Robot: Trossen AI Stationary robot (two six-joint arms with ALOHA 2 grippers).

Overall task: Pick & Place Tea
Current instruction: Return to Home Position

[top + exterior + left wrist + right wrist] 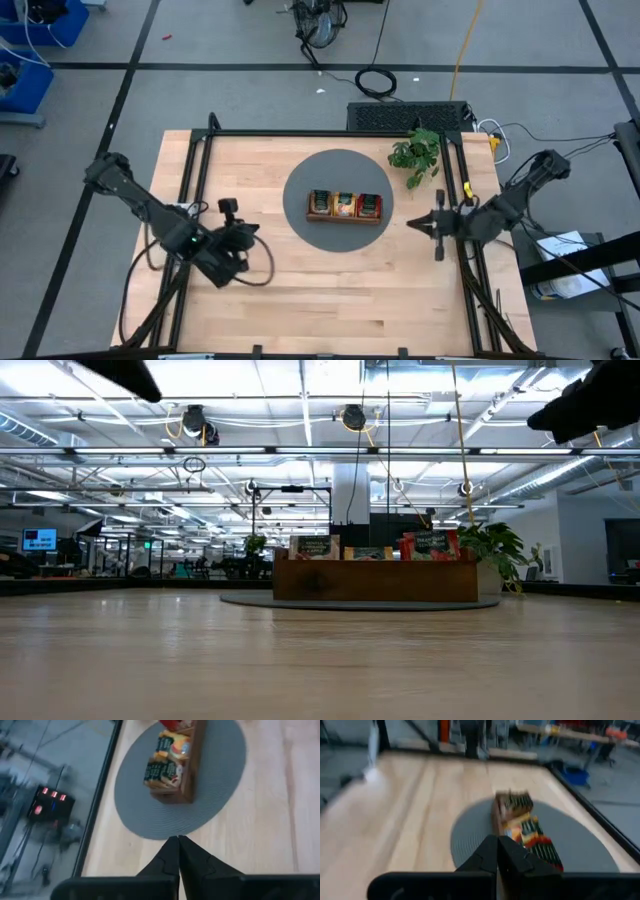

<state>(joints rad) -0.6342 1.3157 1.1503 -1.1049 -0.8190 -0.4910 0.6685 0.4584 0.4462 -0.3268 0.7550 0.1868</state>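
The tea sachets (345, 205) stand upright in a brown wooden tray (345, 218) with three compartments: dark green, orange-yellow and red, from left to right. The tray stands on a round grey mat (300, 190) at the table's middle. In the low view the sachets (430, 544) stick up above the tray's wall (375, 580). My left gripper (255, 232) hangs above the table to the left of the mat, shut and holding nothing. My right gripper (412, 222) hangs to the right of the mat, also shut with nothing in it. Both point toward the tray (187, 775), (500, 812).
A small potted plant (415, 152) stands at the mat's far right. A black frame rail (195, 170) runs along the table's left side and another (465, 180) along its right. Bare wood lies in front of the mat toward the near edge.
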